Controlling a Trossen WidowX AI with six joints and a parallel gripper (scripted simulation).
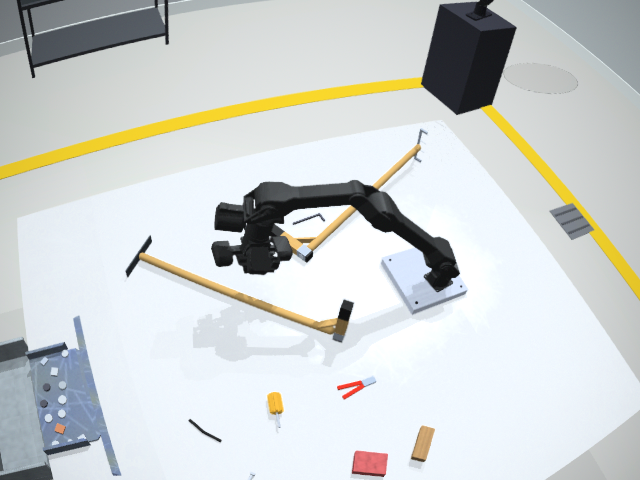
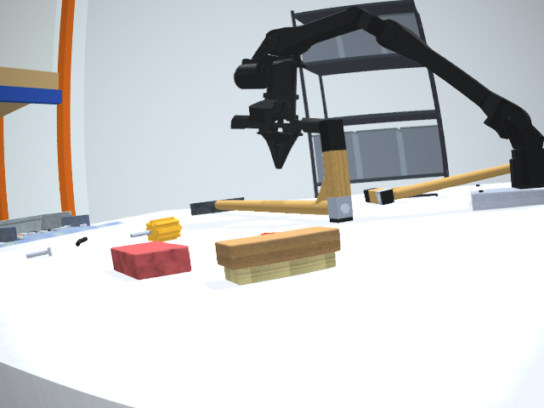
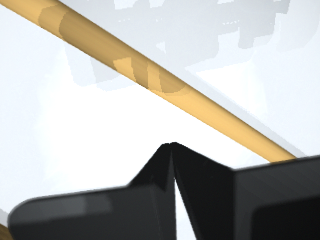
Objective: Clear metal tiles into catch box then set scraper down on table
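The long scraper (image 1: 217, 288) (image 2: 272, 206) (image 3: 210, 109) lies on the table, its dark flat blade at the left and its upright block grip at the right end. My gripper (image 2: 278, 167) (image 3: 171, 145) is shut and empty, pointing down above the table, beside the scraper's handle and clear of it. The steel bench plate (image 1: 85, 374) at the lower left bears several tiles: white discs and squares, dark discs (image 1: 46, 386) and an orange square (image 1: 59, 428). The grey catch box (image 1: 18, 403) adjoins its left end and is cut off by the frame.
A rake-like tool (image 1: 382, 178) (image 2: 448, 180) lies behind the arm, near a hex key (image 1: 307, 219). A yellow screwdriver (image 1: 275, 403) (image 2: 163, 229), red-handled tool (image 1: 354, 386), black bent piece (image 1: 204, 430), red block (image 1: 369, 462) (image 2: 151, 261) and wooden brush (image 1: 422, 443) (image 2: 279, 252) lie towards the front.
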